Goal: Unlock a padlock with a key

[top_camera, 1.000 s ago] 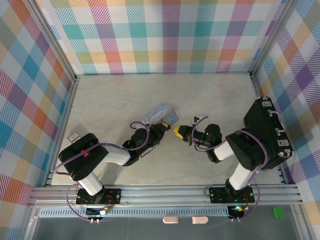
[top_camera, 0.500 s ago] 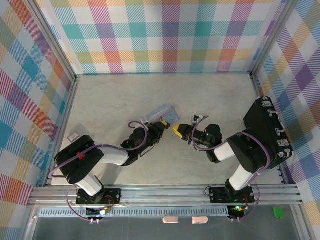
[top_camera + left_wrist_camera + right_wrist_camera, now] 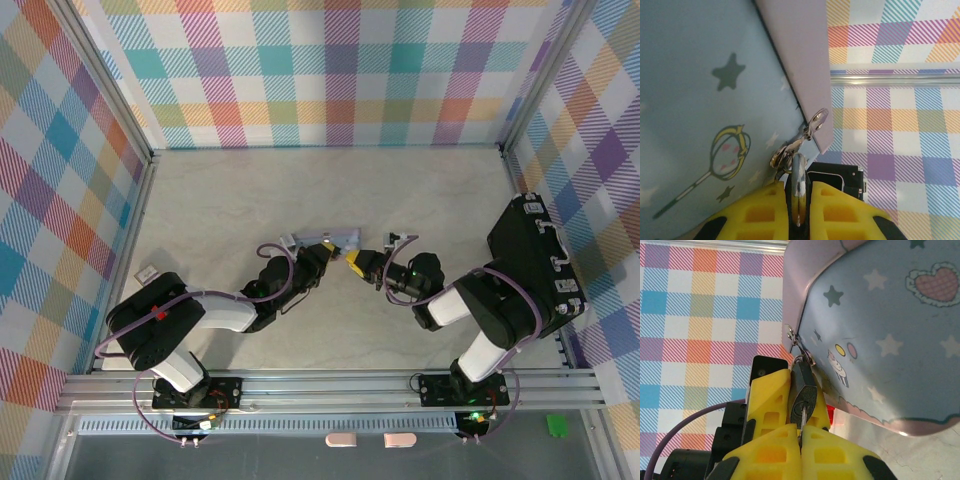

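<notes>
We clamp the padlock (image 3: 804, 390) on the blue tin (image 3: 715, 100) with our left gripper (image 3: 799, 212); our right gripper (image 3: 801, 442) pinches the key (image 3: 801, 417).

padlock (image 3: 804, 390): clamped between the left fingers (image 3: 760, 210), directly ahead of the right fingers (image 3: 771, 456)
key (image 3: 801, 419): pinched between the right fingers, set into the padlock
tin (image 3: 880, 340): found just beyond the padlock
</notes>
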`<act>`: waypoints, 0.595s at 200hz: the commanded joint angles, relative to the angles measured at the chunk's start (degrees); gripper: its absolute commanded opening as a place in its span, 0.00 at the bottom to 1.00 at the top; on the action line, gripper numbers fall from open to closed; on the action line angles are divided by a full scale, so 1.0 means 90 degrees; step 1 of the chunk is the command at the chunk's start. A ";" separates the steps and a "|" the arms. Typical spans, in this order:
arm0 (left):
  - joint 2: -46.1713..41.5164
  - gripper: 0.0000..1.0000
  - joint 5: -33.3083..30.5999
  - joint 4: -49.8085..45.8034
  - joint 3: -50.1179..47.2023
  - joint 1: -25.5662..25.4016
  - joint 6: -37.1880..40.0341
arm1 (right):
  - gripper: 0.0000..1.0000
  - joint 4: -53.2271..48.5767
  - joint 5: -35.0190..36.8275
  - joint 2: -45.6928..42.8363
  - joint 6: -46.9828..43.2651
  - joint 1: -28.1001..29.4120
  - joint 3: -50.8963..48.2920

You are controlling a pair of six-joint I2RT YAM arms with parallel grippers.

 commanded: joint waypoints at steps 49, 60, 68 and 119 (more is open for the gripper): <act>-0.0110 0.00 0.0980 0.0814 0.0067 -0.0411 -0.0251 | 0.00 -0.0109 0.0548 -0.0125 -0.0705 0.0072 -0.0305; -0.0083 0.00 0.0990 0.0814 0.0048 -0.0411 -0.0284 | 0.00 -0.0109 0.0521 -0.0091 -0.0722 0.0070 -0.0340; -0.0071 0.00 0.0991 0.0828 0.0031 -0.0411 -0.0292 | 0.00 -0.0109 0.0517 -0.0079 -0.0743 0.0067 -0.0372; -0.0079 0.00 0.1076 0.0855 -0.0159 -0.0428 -0.0388 | 0.00 -0.0106 0.0527 -0.0296 -0.0772 0.0072 -0.0653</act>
